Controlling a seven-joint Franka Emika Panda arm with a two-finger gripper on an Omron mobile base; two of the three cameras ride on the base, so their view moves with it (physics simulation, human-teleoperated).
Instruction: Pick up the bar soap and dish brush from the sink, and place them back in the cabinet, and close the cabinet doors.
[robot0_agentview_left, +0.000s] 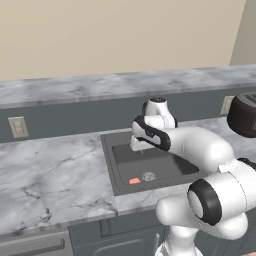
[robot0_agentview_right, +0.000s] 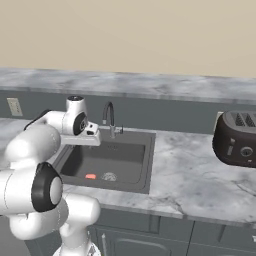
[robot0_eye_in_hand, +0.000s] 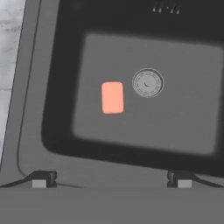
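Note:
The salmon bar soap (robot0_eye_in_hand: 112, 97) lies flat on the floor of the dark grey sink (robot0_eye_in_hand: 57, 87), just left of the round metal drain (robot0_eye_in_hand: 148, 82). My gripper (robot0_eye_in_hand: 111, 180) hangs open above the basin, looking straight down, with the soap ahead between its widely spread fingertips (robot0_eye_in_hand: 41, 179) and well below them. From the base the soap (robot0_agentview_left: 134, 181) (robot0_agentview_right: 90, 176) shows near the sink's front left corner, with the arm bent over the basin. The dish brush is out of view; the cabinet and the cabinet doors are in view below the counter.
A dark arched faucet (robot0_agentview_right: 108, 117) stands behind the sink (robot0_agentview_right: 146, 165). A dark toaster (robot0_agentview_right: 237, 137) sits on the marble counter (robot0_agentview_left: 50, 175) to the right. A wall outlet (robot0_agentview_left: 18, 126) is on the backsplash at left.

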